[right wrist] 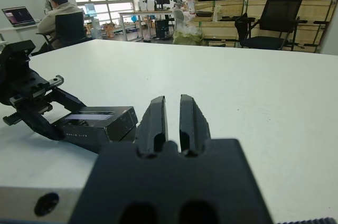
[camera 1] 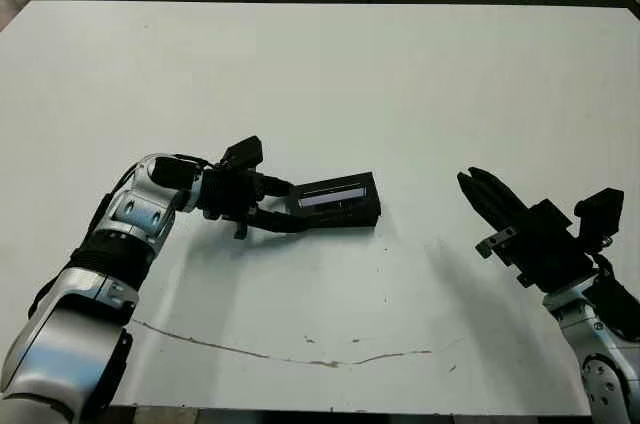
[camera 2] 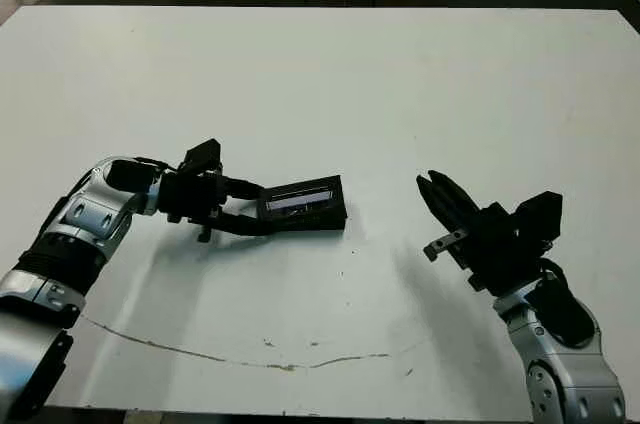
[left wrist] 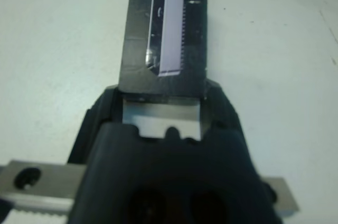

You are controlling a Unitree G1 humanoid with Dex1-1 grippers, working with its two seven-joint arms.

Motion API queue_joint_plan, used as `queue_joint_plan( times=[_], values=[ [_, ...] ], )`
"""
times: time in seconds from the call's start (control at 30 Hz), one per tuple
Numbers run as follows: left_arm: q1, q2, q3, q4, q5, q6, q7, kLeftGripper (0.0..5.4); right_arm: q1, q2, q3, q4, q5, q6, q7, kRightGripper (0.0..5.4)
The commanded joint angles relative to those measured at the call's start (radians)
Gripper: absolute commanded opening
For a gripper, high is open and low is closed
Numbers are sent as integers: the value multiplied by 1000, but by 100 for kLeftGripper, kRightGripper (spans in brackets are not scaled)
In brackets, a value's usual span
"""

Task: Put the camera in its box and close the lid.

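Note:
The black box [camera 1: 352, 214] lies near the table's middle with the lid [camera 1: 332, 194] flat on top of it, silvery strip facing up. The camera is hidden. My left gripper [camera 1: 292, 206] reaches in from the left, and its two fingers [left wrist: 97, 123] clamp the near end of the box and lid [left wrist: 169, 23] from both sides. My right gripper [camera 1: 468, 180] hovers well to the right of the box, shut with nothing in it. In the right wrist view its fingertips [right wrist: 158, 109] point past the box [right wrist: 100, 124].
A thin brown line [camera 1: 300, 356] runs across the white table [camera 1: 320, 74] near its front edge. Beyond the far edge, a seated person [right wrist: 58, 7] and office chairs [right wrist: 269, 18] show in the right wrist view.

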Motion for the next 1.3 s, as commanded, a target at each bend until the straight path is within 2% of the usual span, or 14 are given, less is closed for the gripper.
queue_joint_plan(
  times=[0.03, 0.23, 0.37, 0.57, 0.93, 1.17, 1.27, 1.3],
  values=[
    [9, -28, -28, -14, 29, 5, 35, 193, 10, -1, -1, 16, -9, 8, -7, 0],
    [-2, -39, -30, -40, 33, 25, 42, 193, 20, -6, -2, -19, 8, 38, -20, 0],
    [-11, -48, -34, -56, 41, 24, 56, 193, 19, -2, -4, -3, 12, 23, -9, 0],
    [-24, -78, -29, -44, 37, 43, 62, 193, 25, -3, -3, -25, 14, 40, -23, 0],
    [-36, -79, -45, -80, 82, 48, 91, 193, 20, 3, 2, 24, -9, -9, -9, 0],
    [-56, -76, -66, -88, 104, 86, 75, 193, 22, 11, -1, 27, 1, -2, -9, 0],
    [-74, -64, -94, -64, 121, 49, 34, 253, 23, 17, -2, 25, 11, -10, -2, 0],
    [-75, -59, -100, -59, 127, 36, 30, 280, 26, 17, -2, 6, 13, 8, -16, 0]
  ],
)
